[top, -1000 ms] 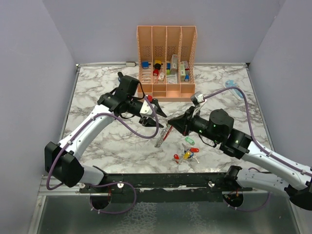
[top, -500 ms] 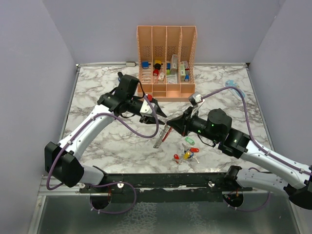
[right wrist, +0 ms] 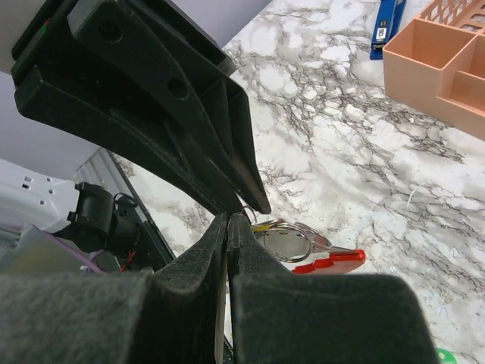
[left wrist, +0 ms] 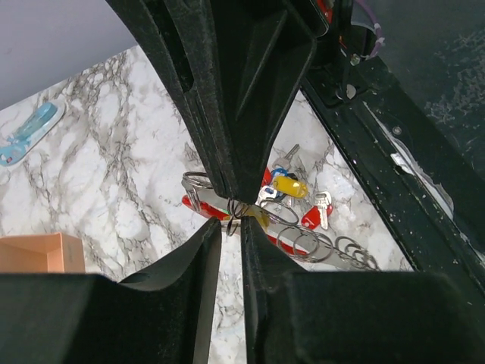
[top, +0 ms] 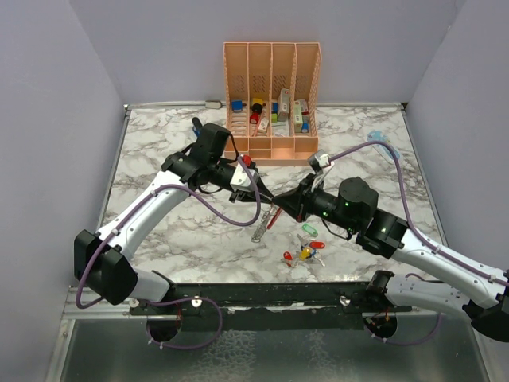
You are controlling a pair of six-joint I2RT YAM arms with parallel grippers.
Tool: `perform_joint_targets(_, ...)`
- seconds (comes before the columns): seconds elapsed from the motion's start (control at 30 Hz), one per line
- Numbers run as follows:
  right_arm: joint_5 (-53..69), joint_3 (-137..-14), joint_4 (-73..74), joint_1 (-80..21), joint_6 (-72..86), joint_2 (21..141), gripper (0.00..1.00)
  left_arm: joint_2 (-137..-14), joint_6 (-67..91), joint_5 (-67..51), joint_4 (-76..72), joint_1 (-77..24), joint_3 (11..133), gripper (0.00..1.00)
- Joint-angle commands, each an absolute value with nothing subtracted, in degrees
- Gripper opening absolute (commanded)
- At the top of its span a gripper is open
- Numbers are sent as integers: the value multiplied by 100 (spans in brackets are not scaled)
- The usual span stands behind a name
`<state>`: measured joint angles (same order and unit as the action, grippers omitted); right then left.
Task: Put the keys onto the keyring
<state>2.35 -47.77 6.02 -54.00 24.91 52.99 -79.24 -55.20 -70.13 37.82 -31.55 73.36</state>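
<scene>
Keyring (top: 266, 220) dangles between the two claws over the marble table (top: 358, 139), its red side and silver loops partly hidden behind black fingers in both wrist views. The right gripper (right wrist: 228, 226) is pressed together, seemingly pinching the keyring's thin wire loop. The left gripper (left wrist: 231, 227) stands slightly spread just beside that wire. The keys (top: 303, 253) lie on the table nearby. Labels in the organiser (top: 272, 60) are too small to read.

White shells covered links of left arm (top: 147, 211) and right arm (top: 445, 263); joint housings were black. Along both ran purple cables (top: 227, 219). Small green light (top: 344, 208) glowed on right arm's housing. Black tapered fingers formed left gripper (left wrist: 231, 226) and right gripper (right wrist: 229, 220).
</scene>
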Motion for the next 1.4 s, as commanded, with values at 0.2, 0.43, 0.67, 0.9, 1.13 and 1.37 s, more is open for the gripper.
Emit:
perform_joint_targets(0.2,-266,-5038,463,-5400,2729,5223,1,-8040,-5501,-7062,3797,-3225,7274,11)
perform_joint_targets(0.43,-690,-5019,629,-5405,3007,5178,1,-8060,-5578,-6864,3810,-3235,7261,10)
perform_joint_targets(0.67,-958,-5195,874,-5404,3174,5262,1,-8084,-5822,-6616,4039,-3301,7327,10)
perform_joint_targets(0.9,-950,-5150,635,-5405,3252,5396,1,-8105,-6104,-6308,4240,-3506,7356,11)
perform_joint_targets(1.13,-811,-5120,558,-5404,3211,5423,1,-8087,-5849,-5971,3956,-3557,7415,11)
perform_joint_targets(1.37,-919,-5043,778,-5405,3212,5132,1,-7967,-5840,-5632,4014,-3551,7506,20)
